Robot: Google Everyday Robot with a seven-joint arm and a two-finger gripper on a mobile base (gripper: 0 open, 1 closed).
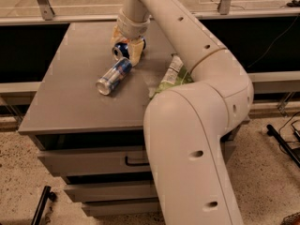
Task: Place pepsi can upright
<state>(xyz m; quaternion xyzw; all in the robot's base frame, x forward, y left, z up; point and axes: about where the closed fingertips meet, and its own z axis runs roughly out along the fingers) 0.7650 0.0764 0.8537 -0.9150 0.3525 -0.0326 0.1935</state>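
Hand (127,48) low over table (70,95), still open around pepsi can (121,50)

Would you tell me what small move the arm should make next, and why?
Probably close the pincer, then lift slightly and rotate the wrist: the pincer is still open around the pepsi can, whose silver top faces sideways, so it isn't upright yet.
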